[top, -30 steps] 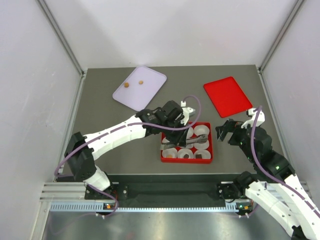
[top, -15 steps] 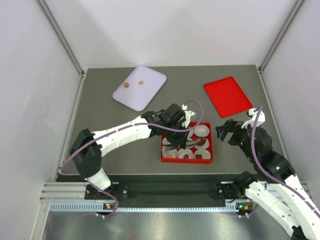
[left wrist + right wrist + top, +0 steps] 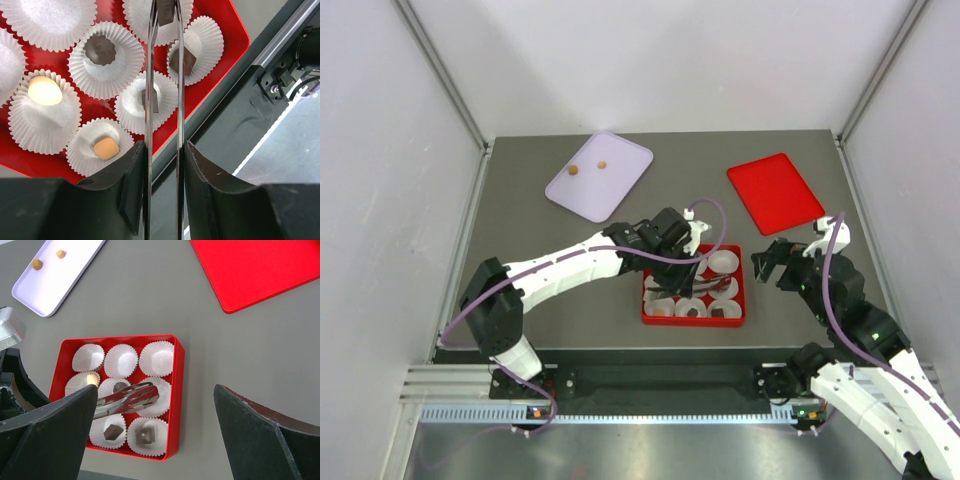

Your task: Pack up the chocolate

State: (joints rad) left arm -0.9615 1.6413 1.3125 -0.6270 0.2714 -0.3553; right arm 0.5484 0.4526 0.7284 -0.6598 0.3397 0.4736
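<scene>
Far left, the lavender tray [image 3: 620, 187] holds two tan chocolate pieces [image 3: 574, 169], well apart from everything else. Left gripper [image 3: 162, 150] clamps narrow on the tongs [image 3: 178, 100]. Their blades are nearly closed over the red box [image 3: 177, 390], long axis pointing right across the middle paper cups [image 3: 47, 20]; can't tell if anything's between the tips. Several cups hold packed pieces [image 3: 100, 49]. The loose pieces lie far-left of the tips and the left arm is nearer, so likely a swing there next. Right gripper [image 3: 772, 262] gapes wide, empty, just right of the box. Red lid [image 3: 775, 192] far right.
</scene>
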